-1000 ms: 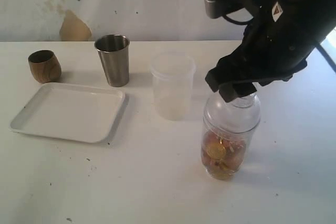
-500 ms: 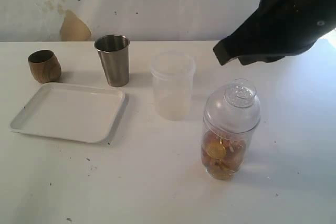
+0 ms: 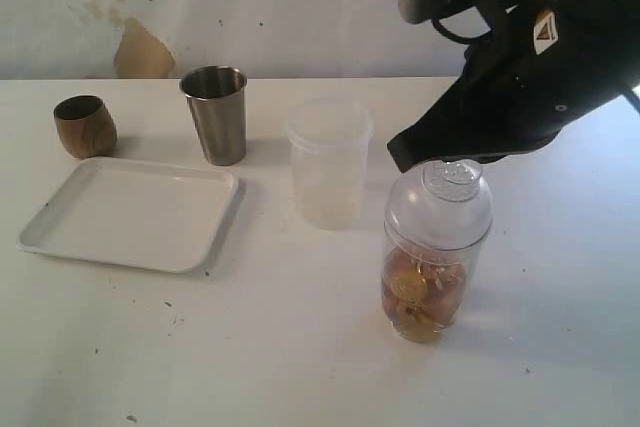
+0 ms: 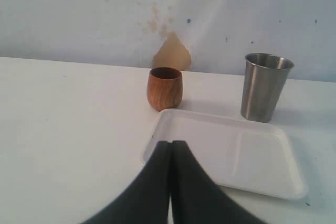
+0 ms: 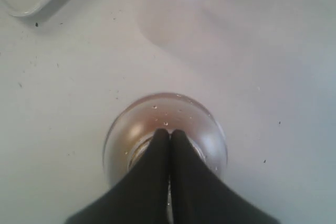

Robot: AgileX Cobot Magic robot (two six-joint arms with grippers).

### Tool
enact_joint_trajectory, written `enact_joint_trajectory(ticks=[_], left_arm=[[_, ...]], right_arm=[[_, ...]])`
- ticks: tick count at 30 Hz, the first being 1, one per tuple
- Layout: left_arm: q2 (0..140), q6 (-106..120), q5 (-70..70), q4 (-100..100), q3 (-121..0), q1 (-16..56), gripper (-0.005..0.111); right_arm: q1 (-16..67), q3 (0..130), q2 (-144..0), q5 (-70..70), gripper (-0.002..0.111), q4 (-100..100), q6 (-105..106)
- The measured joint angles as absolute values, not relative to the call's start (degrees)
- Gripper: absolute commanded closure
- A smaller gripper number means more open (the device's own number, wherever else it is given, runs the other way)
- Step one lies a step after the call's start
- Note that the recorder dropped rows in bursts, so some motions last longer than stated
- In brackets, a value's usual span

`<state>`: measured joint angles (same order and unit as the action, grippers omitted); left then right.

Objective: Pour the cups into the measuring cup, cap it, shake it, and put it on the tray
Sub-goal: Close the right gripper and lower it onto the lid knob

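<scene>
Find the measuring cup (image 3: 437, 267) upright, right of the middle of the counter (image 3: 300, 357) and toward its near edge, already capped with the clear dome lid (image 3: 440, 212) and holding brown and golden pieces in its lower part. See the right pincer (image 5: 169, 134) closed, tips pressed together on nothing, directly over the lid's short neck; cannot tell whether touching. See the left pincer (image 4: 171, 144) likewise closed and empty, near the tray (image 3: 130, 212).

Expect hard, slick, clear plastic: stiff, probably light in the wall, weighted low by the contents, apt to slide in a loose grip. Better to grasp around the straight wall below the dome than by the lid, possibly only pushed on.

Mind the frosted cup (image 3: 328, 162) just beside, on the left. Keep clear of the wooden cup (image 3: 84, 125) and steel tumbler (image 3: 215, 114) behind the tray's far edge. Use the bare counter to the right and toward the near edge for lifting and shaking. Approach the tray, lying toward the left edge, over its near right corner.
</scene>
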<state>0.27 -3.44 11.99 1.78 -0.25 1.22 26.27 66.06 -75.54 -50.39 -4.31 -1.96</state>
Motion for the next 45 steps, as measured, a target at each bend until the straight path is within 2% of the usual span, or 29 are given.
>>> enact_joint_trajectory(ticks=[45], left_arm=[[0.27,-3.44,11.99,1.78,-0.25,1.22,0.107]], right_arm=[[26.27,62.08,-75.43,-48.73,0.108,-4.74,-0.42]])
